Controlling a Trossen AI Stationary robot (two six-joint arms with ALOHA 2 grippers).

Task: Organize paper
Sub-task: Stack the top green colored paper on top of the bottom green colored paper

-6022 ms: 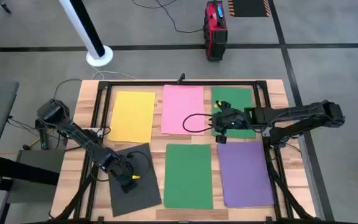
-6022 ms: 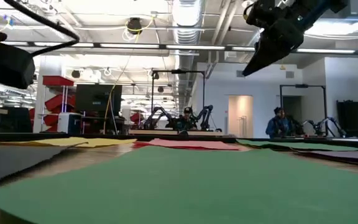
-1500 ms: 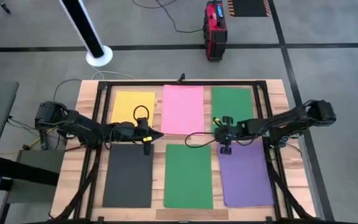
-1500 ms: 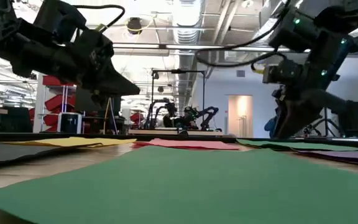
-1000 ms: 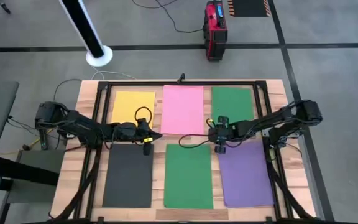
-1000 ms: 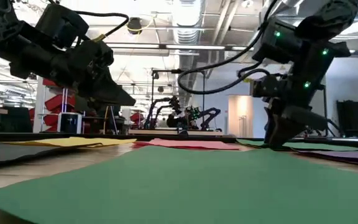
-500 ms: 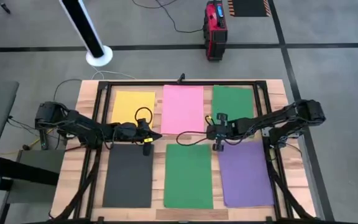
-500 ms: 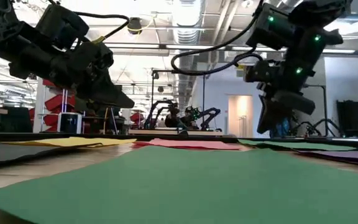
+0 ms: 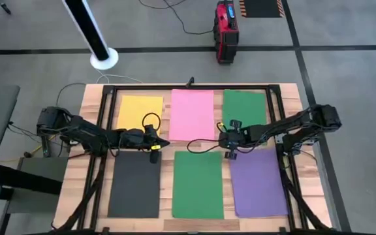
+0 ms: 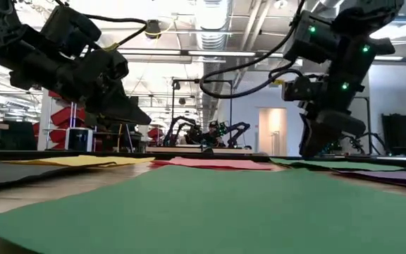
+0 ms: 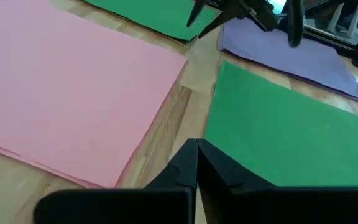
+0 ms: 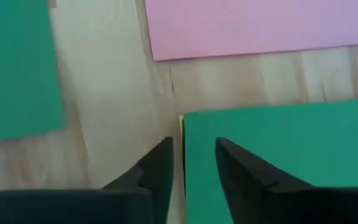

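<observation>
If the right tool (image 12: 191, 163), its fingers narrowly parted astride the corner of the far green rectangular paper sheet (image 9: 198, 184), closes carelessly, that corner may crumple.

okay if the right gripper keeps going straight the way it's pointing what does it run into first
Most likely the corner of the far green sheet. The right gripper, fingers slightly apart, points down over that corner beside bare table; the pink sheet lies just beyond. Its height above the paper is unclear.

We see a grey floor (image 9: 344, 78) crossed by dark lines, a red case (image 9: 226, 31), a white pole (image 9: 94, 32), and bright ceiling lights (image 10: 210, 14).
</observation>
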